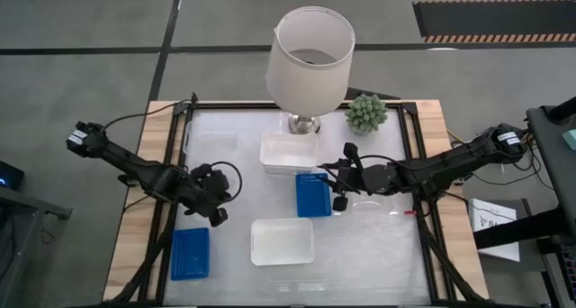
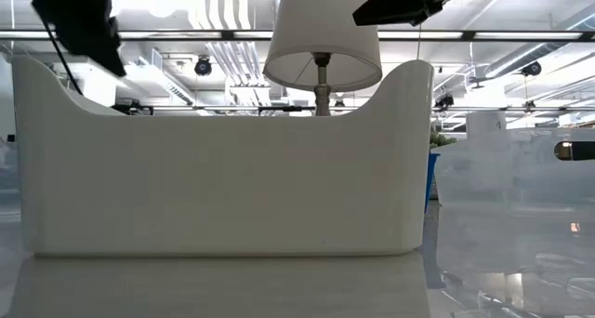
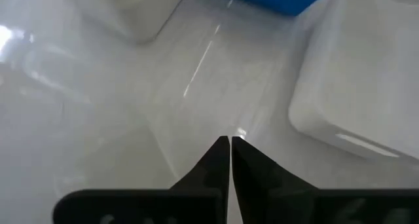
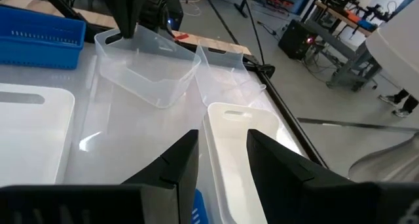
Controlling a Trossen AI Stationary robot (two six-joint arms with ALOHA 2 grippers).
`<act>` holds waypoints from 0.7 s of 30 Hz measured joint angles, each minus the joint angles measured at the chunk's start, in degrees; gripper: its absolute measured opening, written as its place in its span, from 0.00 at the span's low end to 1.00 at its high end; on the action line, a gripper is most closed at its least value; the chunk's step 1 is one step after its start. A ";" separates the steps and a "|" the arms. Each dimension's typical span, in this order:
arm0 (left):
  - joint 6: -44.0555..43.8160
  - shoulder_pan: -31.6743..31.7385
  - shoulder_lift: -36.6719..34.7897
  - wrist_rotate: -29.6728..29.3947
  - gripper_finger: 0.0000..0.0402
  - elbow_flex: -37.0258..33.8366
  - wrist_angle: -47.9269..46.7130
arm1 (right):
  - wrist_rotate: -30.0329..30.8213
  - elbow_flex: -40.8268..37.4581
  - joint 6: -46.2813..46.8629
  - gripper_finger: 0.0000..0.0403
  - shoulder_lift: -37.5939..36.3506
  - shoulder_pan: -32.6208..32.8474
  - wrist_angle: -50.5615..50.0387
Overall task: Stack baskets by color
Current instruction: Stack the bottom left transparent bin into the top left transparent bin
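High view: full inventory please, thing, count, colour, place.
Blue baskets: 2 seen, bright blue; one at the front-left corner, one mid-table under the right gripper.
White baskets: 2 seen, white; one front centre, one by the lamp base.
Clear containers: at least 2, see-through; back left of the table.
Lamp: 1, white shade, metal base; back centre.
Plant: 1, green; back, right of the lamp.
Table: 1, glossy white top, wood edges.
Left gripper: 1, dark, shut, empty, above the bare top left of centre.
Right gripper: 1, dark, open, over the mid-table blue basket.
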 joint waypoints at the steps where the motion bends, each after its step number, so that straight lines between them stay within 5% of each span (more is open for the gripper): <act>1: -1.89 0.00 -0.06 0.01 0.00 -0.99 0.01 | 0.00 -0.10 0.02 0.30 0.00 0.00 -0.03; 6: -6.42 0.33 0.01 0.18 0.04 -4.83 -0.18 | 0.00 -0.42 1.28 0.31 0.00 0.00 0.01; 16: -9.82 0.71 2.69 -0.46 0.41 -8.69 2.35 | 0.00 -0.61 1.85 0.31 0.00 0.00 0.46; 21: -9.09 0.70 7.92 -1.04 0.51 -9.88 4.03 | 0.00 -0.61 2.47 0.31 0.00 0.00 0.54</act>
